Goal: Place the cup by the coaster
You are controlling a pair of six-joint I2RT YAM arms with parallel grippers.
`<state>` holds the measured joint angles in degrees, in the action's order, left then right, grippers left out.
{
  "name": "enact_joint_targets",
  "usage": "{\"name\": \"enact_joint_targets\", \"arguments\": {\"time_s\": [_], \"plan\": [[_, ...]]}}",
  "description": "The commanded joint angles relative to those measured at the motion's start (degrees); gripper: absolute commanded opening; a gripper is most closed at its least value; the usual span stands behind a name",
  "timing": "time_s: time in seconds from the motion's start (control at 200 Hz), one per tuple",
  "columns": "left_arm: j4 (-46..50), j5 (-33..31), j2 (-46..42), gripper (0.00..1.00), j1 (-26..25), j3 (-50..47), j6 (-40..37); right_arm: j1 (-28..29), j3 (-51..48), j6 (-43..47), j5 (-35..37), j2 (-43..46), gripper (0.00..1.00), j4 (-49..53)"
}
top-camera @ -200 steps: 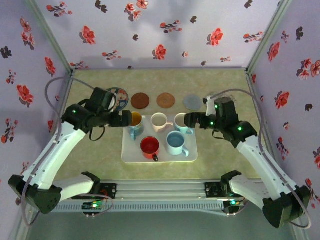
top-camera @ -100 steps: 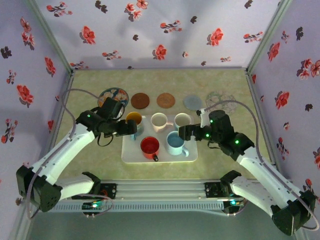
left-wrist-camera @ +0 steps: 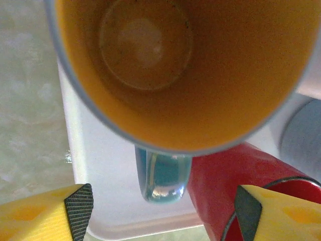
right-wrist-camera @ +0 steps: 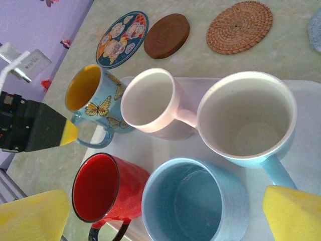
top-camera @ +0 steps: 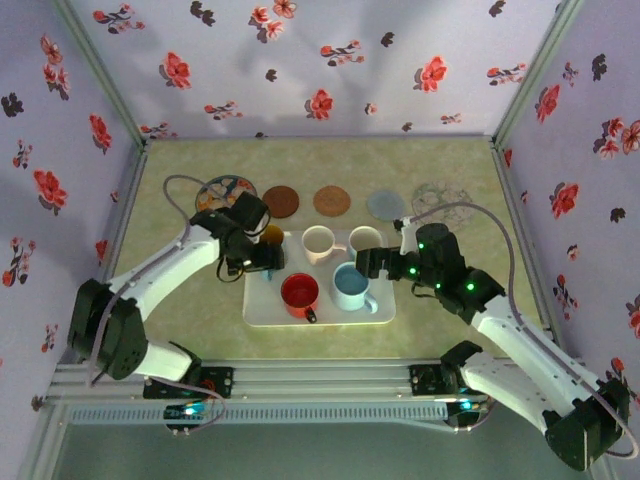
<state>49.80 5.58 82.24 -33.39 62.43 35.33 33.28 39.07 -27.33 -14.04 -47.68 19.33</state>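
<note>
The cup [right-wrist-camera: 95, 108] is pale blue with butterflies, yellow inside, mostly hidden from above by the left gripper [left-wrist-camera: 163, 201], its fingers apart. The right gripper [right-wrist-camera: 165, 213] gapes wide.

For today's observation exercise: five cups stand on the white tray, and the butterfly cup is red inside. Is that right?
Not quite: the butterfly cup is yellow inside, not red, as the right wrist view shows. The rest holds: it is one of five on the white tray.
</note>
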Motion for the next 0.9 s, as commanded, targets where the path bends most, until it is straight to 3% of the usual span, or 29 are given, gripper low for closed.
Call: {"name": "enact_joint_targets", "arguments": {"time_s": [0.0,0.62,0.895], "plan": [[0.8,-1.1,1.3,0.76,-0.5,2.2,-2.3,0.5,-0.8,-1.0,2.2,1.2,1.00,-2.0],[-2.3,-6.6,6.3,0.54,-0.5,2.6,-2.8,0.5,0.1,0.4,3.2,-2.2,1.00,-2.4],[-4.2,-6.6,6.4,0.51,-0.5,1.6,-2.6,0.5,-0.5,1.0,3.1,-2.9,1.00,-2.7]]}}
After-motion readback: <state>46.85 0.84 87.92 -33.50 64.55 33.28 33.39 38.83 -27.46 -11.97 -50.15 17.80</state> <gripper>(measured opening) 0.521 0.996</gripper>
